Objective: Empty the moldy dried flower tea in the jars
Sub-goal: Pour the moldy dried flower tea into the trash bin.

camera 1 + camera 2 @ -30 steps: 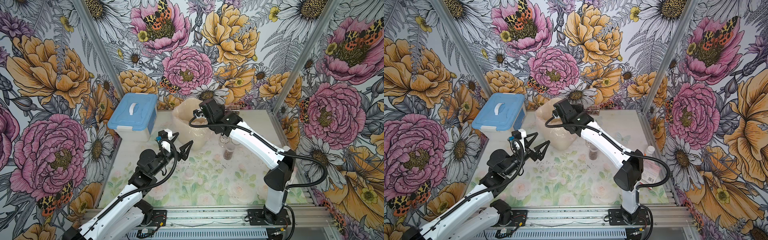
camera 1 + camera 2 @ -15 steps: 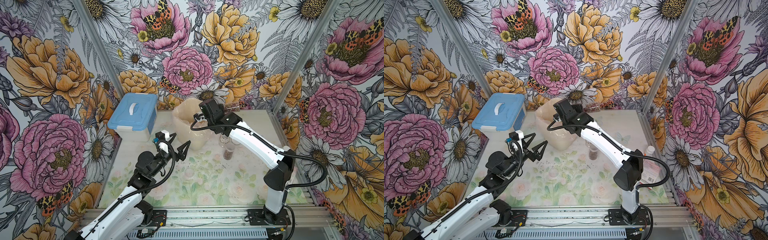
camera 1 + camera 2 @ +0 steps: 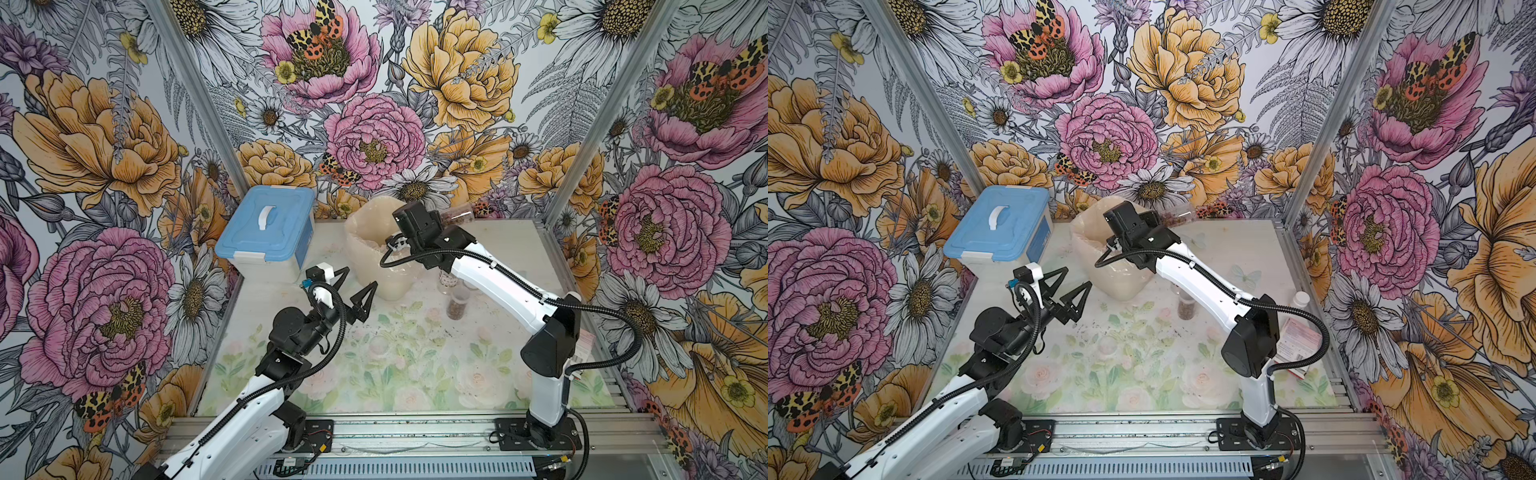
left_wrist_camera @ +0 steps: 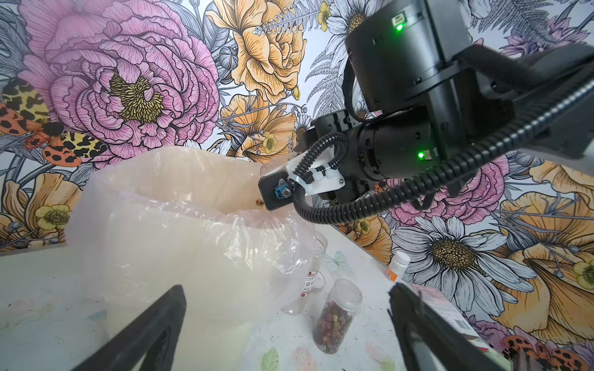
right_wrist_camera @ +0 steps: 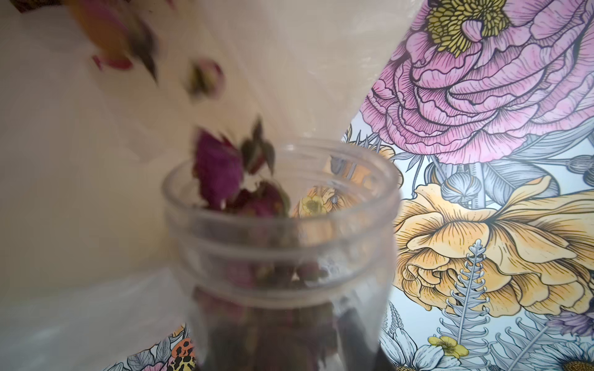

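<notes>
The right arm's fingers (image 3: 438, 222) are gripping a small clear plastic jar (image 3: 457, 216) and holding it tipped over at the rim of a beige bin lined with a translucent plastic bag (image 3: 365, 253); in both top views the wrist is hiding the jar's mouth. In the right wrist view dark pink dried flower tea (image 5: 218, 170) is spilling past the open mouth, with blurred buds in mid-air in front of the bag, and more is lying inside the jar. The left arm's fingers (image 4: 175, 302) are standing wide apart, holding nothing, raised above the tabletop (image 3: 415, 374) just beside the bin's near side. A second clear jar (image 4: 336, 314), about half full of reddish buds, is standing upright on the tabletop near the bin. A taller red-and-white-labelled jar (image 4: 310, 279), looking empty, is standing partly behind the bag's overhang. A blue-lidded storage box (image 3: 266, 224) is sitting closed to the left of the bin
</notes>
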Robot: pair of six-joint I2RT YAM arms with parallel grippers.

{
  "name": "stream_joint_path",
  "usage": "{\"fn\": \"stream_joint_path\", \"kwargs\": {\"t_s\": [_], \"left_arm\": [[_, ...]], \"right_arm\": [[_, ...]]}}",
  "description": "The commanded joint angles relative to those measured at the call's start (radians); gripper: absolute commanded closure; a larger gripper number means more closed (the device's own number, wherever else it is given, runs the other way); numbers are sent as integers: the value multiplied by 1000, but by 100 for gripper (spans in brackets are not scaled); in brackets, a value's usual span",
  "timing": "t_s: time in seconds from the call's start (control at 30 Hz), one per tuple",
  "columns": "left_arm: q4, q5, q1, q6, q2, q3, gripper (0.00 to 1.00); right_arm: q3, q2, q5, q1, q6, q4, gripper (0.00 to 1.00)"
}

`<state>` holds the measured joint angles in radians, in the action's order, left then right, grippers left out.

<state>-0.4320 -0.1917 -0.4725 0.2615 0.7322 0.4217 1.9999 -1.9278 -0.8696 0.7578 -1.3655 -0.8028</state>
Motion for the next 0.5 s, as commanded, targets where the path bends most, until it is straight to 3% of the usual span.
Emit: {"fn": "stream_joint_path", "kwargs": {"t_s": [0.0,0.47], "left_arm": [[-44,-19,13,16,-18,-17,1],[-57,-20,38,32,-34,-38,1]], "right_arm": [[16,-15,-3,-6,-26,11,84],[63,-23,4,-9,-46,10,84]]}}
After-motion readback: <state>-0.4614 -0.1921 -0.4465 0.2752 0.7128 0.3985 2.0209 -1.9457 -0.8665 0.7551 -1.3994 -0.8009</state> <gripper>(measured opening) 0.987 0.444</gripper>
